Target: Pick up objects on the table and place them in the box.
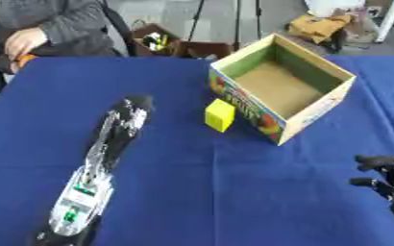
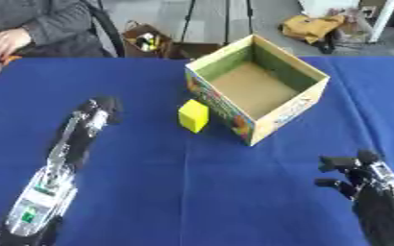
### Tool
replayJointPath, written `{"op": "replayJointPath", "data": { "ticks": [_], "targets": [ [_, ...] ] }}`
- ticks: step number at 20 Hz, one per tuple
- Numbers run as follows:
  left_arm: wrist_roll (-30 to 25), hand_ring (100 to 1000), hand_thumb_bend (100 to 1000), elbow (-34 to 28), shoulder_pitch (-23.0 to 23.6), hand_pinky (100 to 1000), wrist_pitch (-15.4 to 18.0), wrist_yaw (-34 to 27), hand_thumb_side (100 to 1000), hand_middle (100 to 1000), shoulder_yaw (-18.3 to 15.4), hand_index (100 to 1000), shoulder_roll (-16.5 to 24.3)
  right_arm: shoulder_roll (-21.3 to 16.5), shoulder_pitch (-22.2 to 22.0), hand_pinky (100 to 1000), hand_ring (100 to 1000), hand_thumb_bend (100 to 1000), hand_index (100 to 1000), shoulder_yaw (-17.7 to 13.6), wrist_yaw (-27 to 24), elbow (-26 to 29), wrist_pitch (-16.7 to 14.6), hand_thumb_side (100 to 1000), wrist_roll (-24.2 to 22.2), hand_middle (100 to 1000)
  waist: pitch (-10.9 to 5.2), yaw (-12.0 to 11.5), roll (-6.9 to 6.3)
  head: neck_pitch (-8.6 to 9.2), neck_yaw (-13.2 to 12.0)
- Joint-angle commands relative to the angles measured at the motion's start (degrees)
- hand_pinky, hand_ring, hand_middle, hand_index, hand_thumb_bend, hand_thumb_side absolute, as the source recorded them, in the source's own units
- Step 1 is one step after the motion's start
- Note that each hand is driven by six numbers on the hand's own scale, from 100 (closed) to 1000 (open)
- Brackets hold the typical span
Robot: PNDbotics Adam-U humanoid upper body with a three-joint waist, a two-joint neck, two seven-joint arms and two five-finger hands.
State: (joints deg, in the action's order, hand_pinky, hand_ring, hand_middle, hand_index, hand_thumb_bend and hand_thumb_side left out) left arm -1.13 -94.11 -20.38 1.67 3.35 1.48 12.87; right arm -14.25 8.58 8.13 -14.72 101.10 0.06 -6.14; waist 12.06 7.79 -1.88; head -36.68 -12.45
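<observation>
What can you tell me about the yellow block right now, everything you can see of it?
The yellow block is a small plain cube, matte and evenly yellow, with no markings that show. It sits on the blue tablecloth, one corner turned toward the camera, close beside the printed left wall of the open cardboard box; whether it touches that wall cannot be told. It is outside the box. Neither hand touches it: the left hand lies to its left, the right hand low at the right.
</observation>
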Motion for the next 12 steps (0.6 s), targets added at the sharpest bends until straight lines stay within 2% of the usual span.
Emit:
{"op": "replayJointPath", "data": {
  "ticks": [1,7,12],
  "targets": [
    [-1.5,860,343,0.1,-3.2,737,-1.3,2.9,545,642,0.9,787,2.2,-0.5,0.4,653,895,100,659,-0.1,-0.1,0.9,-0.1,969,-0.3,574,-0.99,0.2,0.18,0.46,-0.4],
    [-1.2,878,478,3.7,-8.9,758,-3.0,8.3,507,708,3.3,809,2.3,-0.4,0.3,653,895,100,659,0.0,-0.2,0.9,-0.1,969,-0.4,574,-1.09,0.7,0.24,0.44,-0.7],
    [0.6,877,572,8.2,-12.7,764,-3.7,12.7,520,728,5.2,820,0.8,-0.4,0.3,653,895,100,659,0.1,-0.2,0.9,0.0,970,-0.5,574,-1.16,1.0,0.21,0.3,-1.0]
  ]
}}
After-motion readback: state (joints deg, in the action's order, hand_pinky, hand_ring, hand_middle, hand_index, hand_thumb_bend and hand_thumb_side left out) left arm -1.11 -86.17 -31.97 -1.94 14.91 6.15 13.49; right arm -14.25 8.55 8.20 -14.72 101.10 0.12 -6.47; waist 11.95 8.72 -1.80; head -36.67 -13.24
